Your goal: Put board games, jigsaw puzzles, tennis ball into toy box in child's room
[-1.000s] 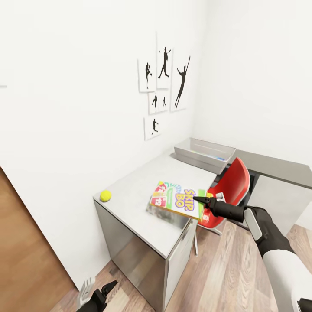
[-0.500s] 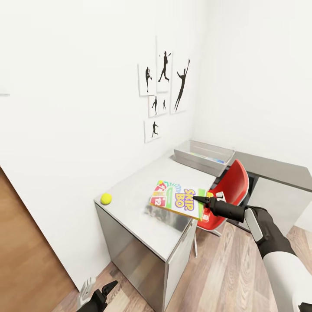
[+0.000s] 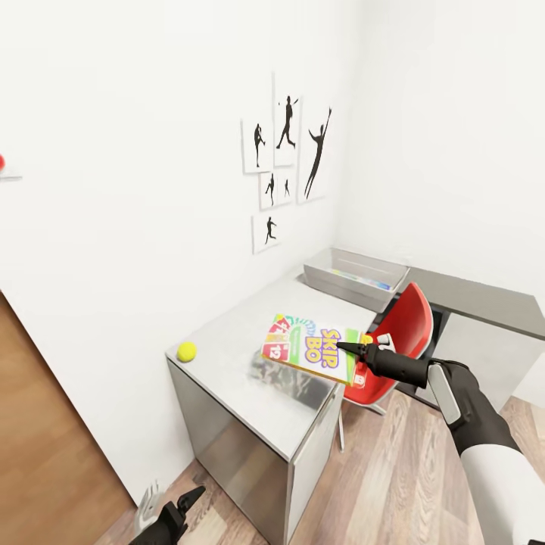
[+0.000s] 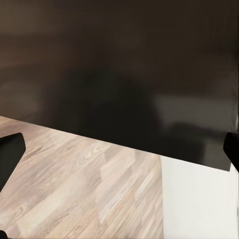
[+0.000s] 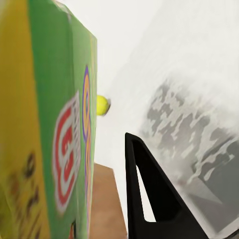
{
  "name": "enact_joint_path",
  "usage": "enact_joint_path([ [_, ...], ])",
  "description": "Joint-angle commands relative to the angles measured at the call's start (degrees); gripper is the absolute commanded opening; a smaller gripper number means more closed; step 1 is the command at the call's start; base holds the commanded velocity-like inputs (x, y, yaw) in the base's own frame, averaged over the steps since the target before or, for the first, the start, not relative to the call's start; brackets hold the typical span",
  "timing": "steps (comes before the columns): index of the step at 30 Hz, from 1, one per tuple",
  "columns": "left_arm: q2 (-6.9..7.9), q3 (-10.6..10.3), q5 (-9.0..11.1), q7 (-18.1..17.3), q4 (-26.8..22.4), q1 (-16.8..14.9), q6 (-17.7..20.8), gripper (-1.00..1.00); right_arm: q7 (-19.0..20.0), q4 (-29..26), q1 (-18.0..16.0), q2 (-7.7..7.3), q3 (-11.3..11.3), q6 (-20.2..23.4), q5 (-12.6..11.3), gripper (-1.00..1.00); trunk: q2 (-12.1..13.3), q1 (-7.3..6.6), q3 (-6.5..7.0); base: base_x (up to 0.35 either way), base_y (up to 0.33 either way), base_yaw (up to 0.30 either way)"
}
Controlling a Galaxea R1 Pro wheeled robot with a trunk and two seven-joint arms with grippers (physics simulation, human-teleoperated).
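My head view is bright and evenly lit with wide-angle stretching at its edges, while both wrist views look softly blurred.

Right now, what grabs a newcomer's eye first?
The bright Skip-Bo box, held in the right pincer just above the table's near edge. Next, the red chair tucked beside it. Then the small tennis ball near the table's left corner, and the grey toy box farther back.

red chair [image 3: 405,333], silhouette wall prints [image 3: 286,163], wood floor [image 3: 393,477]
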Motion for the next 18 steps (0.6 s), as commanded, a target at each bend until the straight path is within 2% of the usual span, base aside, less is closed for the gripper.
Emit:
enact_joint_path([
  [1, 0.1, -0.05, 0.32, -0.19, -0.57, 0.12, 0.16, 1.0, 0.14, -0.07, -0.02, 0.01, -0.09, 0.37, 0.0, -1.0, 0.38, -0.22, 0.14, 0.0, 0.0, 0.0],
  [6, 0.36, -0.14, 0.3, -1.18, -2.65, 1.15, 0.16, 1.0, 0.2, -0.41, 0.05, 0.03, 0.02, 0.46, -0.05, -1.0, 2.39, -1.32, 1.03, 0.0, 0.0, 0.0],
  [10, 0.37, -0.1, 0.3, -1.22, -2.82, 1.24, 0.16, 1.0, 0.27, -0.48, 0.05, 0.03, 1.78, 0.48, -0.07, -1.0, 3.99, -2.2, 1.75, 0.0, 0.0, -0.006],
  [18, 0.37, 0.09, 0.3, -1.19, -2.84, 1.26, 0.1, 1.0, 0.5, -1.58, 0.5, -0.25, 2.52, 0.47, -0.17, -1.0, 7.2, -3.96, 3.19, 0.0, 0.0, -0.096],
])
